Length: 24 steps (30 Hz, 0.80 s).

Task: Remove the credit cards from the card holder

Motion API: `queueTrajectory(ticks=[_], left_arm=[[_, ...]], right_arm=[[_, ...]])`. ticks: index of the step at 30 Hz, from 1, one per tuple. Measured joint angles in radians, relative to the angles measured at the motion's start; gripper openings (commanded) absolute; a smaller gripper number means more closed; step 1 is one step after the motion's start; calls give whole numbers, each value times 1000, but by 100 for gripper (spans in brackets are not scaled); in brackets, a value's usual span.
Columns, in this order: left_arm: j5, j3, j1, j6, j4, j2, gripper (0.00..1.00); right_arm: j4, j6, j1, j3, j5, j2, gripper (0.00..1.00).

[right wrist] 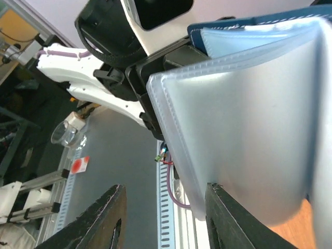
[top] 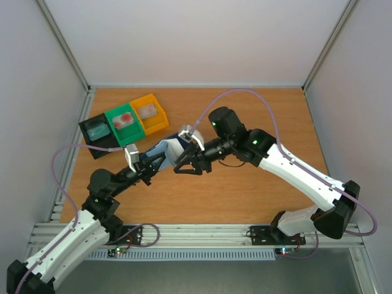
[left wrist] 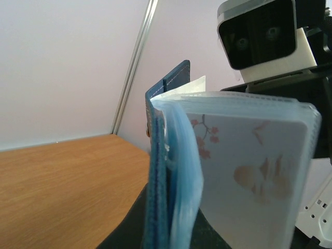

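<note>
Sleeves of the holder (right wrist: 249,119), clamped in the left claw (top: 153,163), sat with one corner between the fingers of the half-open right claw (right wrist: 165,223).

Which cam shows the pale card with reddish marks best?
Left wrist: the pale plastic card with reddish marks shows right of centre inside a clear sleeve. Right wrist shows only frosted sleeve backs; top external: nothing.

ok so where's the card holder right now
In the top view the card holder is held left of centre, between the left gripper and the right gripper, just nearer the arms than the green bin.
</note>
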Motion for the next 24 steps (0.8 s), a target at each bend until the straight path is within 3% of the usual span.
queueTrajectory(ticks=[10, 18, 24], left_arm=[[0, 0, 0, 0, 0, 0, 0], [-11, 0, 0, 0, -1, 0, 0], [-26, 0, 0, 0, -6, 0, 0]], right_arm=[[27, -3, 42, 8, 161, 36, 49], [71, 8, 56, -22, 366, -44, 49], [52, -16, 109, -20, 336, -130, 50]])
